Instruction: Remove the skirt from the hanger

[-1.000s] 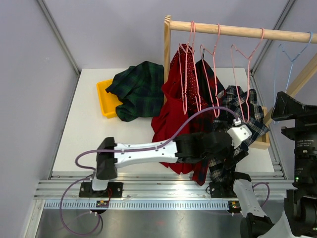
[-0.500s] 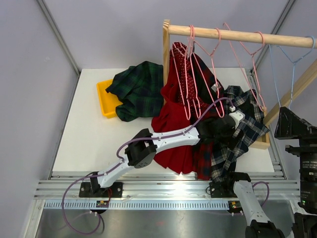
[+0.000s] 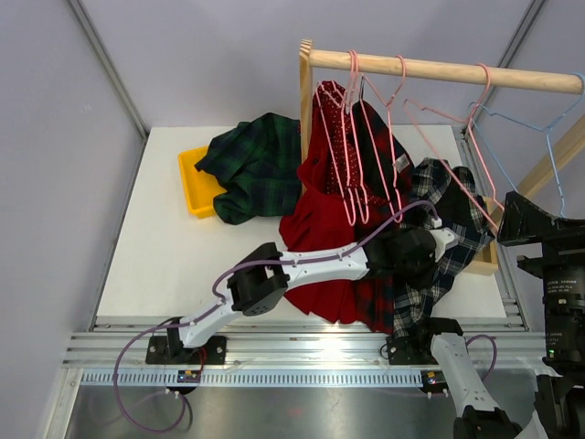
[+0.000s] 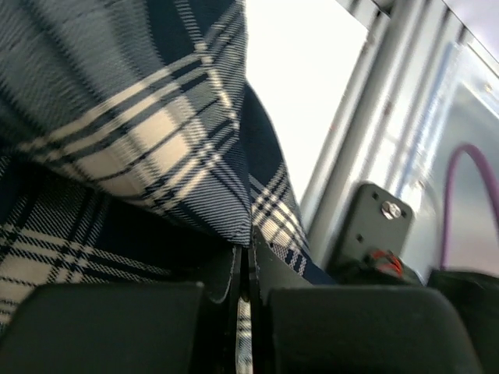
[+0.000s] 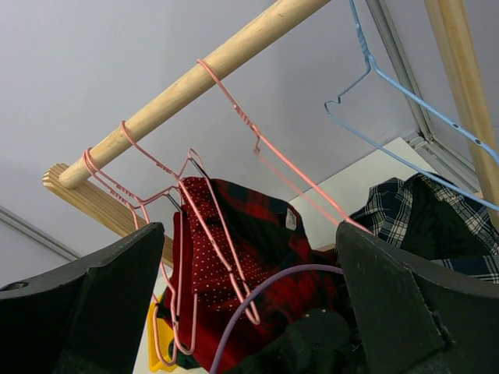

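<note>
Half a second on, the left gripper point(image 3: 445, 240) sits clearly lower and nearer on the plaid skirt point(image 3: 462, 227). Its jaws, open a moment ago, are now clamped on the cloth, and the pink wire hanger point(image 3: 483, 78) above it hangs in a long slant towards the right post. The skirt is off that hanger, lying below the right end of the wooden rail point(image 3: 439, 67). From above, the rail is a round pale dowel, and the skirt is a soft, crumpled navy-and-white check. Beside it hangs a heavier red garment point(image 3: 315, 219), and a green tartan garment point(image 3: 256, 165) is heaped over a yellow plastic tray point(image 3: 194, 183) on the matt white table point(image 3: 164, 247). In the left wrist view the two blunt black fingers point(image 4: 327, 327) meet with a fold of woven check nipped in the slit between them, and the ribbed aluminium rail point(image 4: 390, 117) and a glossy purple cable point(image 4: 468, 179) lie beyond. In the right wrist view the right gripper point(image 5: 245, 257) stands wide apart, holding nothing. It looks up at the grainy dowel, the thin bent pink wires and an angular blue wire hanger point(image 5: 437, 107).
</note>
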